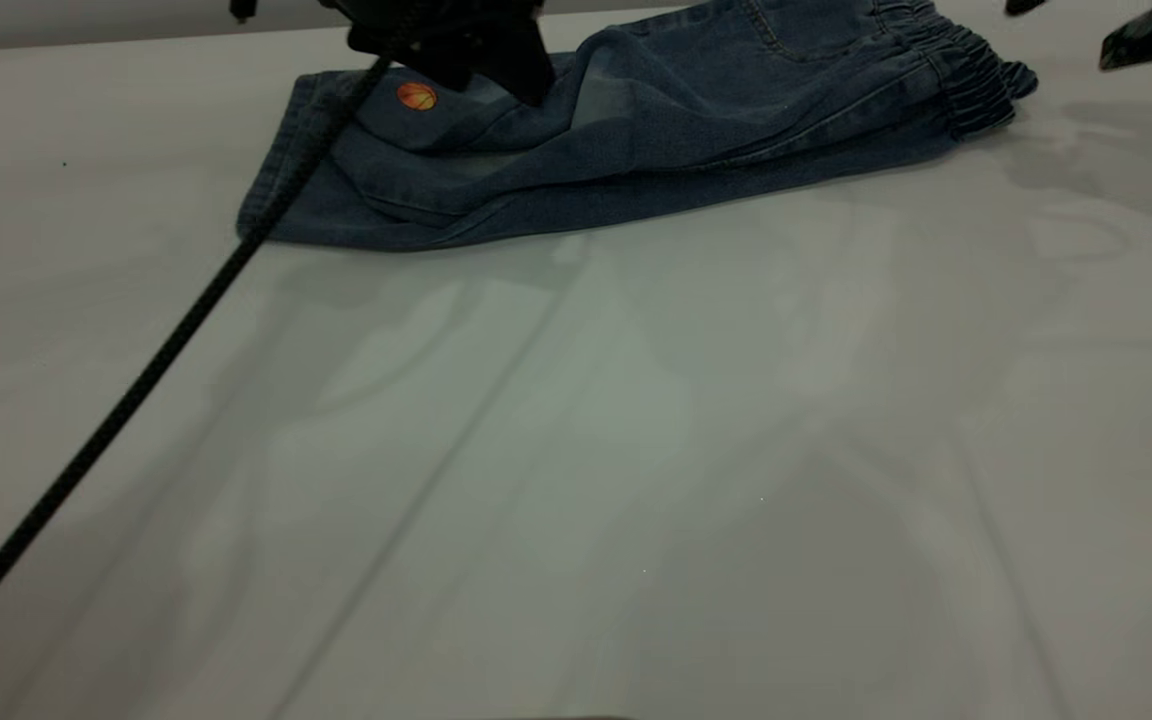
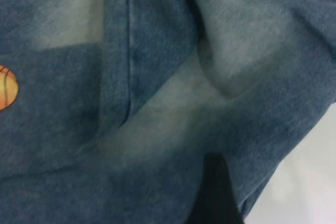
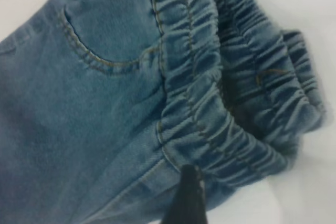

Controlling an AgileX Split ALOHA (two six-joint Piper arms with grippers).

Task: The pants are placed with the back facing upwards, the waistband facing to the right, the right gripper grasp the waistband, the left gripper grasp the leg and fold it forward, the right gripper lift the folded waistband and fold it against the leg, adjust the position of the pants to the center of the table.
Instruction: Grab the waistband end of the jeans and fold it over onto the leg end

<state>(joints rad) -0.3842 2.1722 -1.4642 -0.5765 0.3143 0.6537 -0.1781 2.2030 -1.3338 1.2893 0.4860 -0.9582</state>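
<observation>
From where I stand, the nearest stretch of the table [image 1: 636,480] is bare grey-white, crossed only by a black cable [image 1: 136,385] that runs from about seven o'clock up toward eleven o'clock.

Farther back, around twelve o'clock, the pants [image 1: 636,140] lie already folded lengthwise, one half over the other, on the far part of the tabletop. The leg [image 1: 386,160] points toward ten o'clock, and its small orange basketball print [image 1: 417,96] shows on top. The left gripper [image 1: 496,60] sits right down on the denim just beside that print, at roughly eleven o'clock; one dark fingertip [image 2: 215,192] shows against the cloth in the left wrist view, but I cannot tell whether the jaws are pinching fabric or standing apart.

At the other end, toward one o'clock, the waistband [image 1: 966,70] lies bunched in stacked ruffled layers. The right gripper [image 1: 1151,40] hangs past it at the far right edge, apart from the cloth in the exterior view. Its wrist view shows one dark fingertip [image 3: 186,198] near the ruffles [image 3: 210,103]; its jaws are open.
</observation>
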